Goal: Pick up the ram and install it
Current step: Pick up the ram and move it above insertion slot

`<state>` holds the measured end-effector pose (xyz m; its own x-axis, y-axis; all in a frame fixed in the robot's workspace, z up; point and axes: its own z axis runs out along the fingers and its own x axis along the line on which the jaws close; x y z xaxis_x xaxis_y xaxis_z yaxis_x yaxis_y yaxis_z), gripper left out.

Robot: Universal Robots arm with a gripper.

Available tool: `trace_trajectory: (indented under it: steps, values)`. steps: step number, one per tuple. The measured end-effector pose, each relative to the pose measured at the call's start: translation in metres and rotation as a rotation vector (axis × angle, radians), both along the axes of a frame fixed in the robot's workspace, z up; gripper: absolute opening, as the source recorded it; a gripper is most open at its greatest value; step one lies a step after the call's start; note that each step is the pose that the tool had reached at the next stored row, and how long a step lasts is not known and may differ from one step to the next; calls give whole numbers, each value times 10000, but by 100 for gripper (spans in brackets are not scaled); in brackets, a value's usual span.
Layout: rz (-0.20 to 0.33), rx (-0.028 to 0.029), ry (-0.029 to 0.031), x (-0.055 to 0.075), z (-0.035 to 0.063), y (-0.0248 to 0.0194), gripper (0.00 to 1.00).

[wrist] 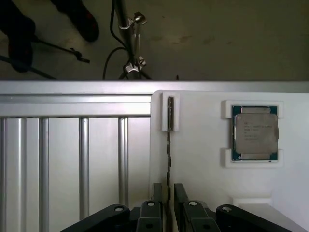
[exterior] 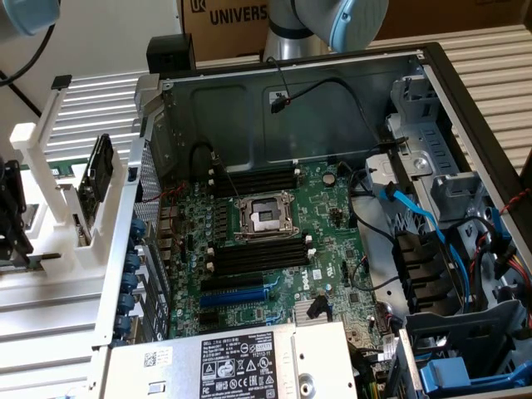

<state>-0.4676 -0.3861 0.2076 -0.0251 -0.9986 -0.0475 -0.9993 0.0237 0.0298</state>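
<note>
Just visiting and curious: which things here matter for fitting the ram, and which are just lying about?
For the job: the ram, edge-on in its white holder; the gripper at it; the motherboard's black memory slots.
Lying about: CPU chip; power supply; cardboard box.

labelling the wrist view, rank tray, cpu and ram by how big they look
1. tray
2. cpu
3. ram, seen edge-on: longer than the cpu, but only a thin sliver

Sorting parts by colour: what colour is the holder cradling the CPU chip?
White; the holder shows best in the wrist view.
</note>
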Motion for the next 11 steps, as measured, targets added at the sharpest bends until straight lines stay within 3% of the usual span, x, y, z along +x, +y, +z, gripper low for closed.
trace_trajectory:
  steps: [11]
  values:
    - [0,4,-69,2,-22,10,24]
